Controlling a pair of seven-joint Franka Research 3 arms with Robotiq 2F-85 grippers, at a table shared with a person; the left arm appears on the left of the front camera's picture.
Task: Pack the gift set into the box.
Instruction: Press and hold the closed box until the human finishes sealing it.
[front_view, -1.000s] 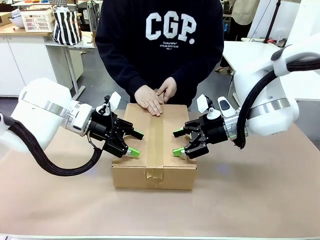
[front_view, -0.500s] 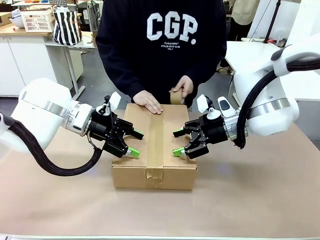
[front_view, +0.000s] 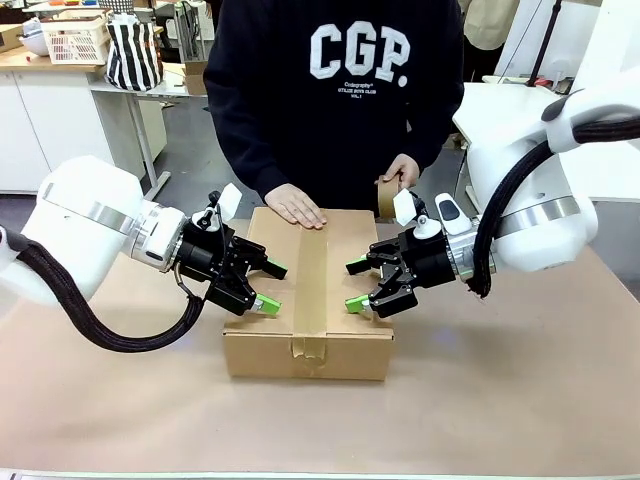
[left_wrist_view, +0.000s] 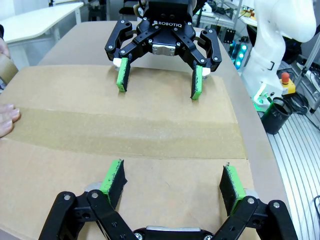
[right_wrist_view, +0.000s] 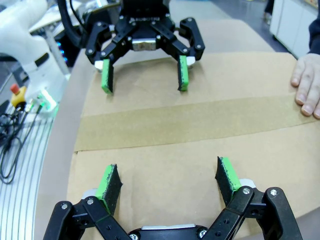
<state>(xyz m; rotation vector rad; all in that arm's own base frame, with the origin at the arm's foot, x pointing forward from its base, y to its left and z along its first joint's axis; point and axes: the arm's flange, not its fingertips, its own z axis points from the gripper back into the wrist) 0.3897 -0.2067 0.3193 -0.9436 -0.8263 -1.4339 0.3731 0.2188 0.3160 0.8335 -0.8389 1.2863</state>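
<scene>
Although the gift set itself is hidden from sight, presumably sealed inside, the box (front_view: 310, 290) sits at the middle of the table (front_view: 520, 400) with its top flaps folded shut and a strip of brown tape (front_view: 312, 275) running along the centre seam and over the near edge. The left gripper (front_view: 268, 288) rests on the box's left flap and the right gripper (front_view: 356, 285) on its right flap, each with jaws spread wide and holding nothing, green pads pressing the cardboard on either side of the tape. At the far side of the box, the person lays one hand (front_view: 296, 207) flat on the lid and lifts a tape roll (front_view: 386, 197) away with the other hand (front_view: 402, 174). Packing looks essentially finished; only releasing the box seems left.
</scene>
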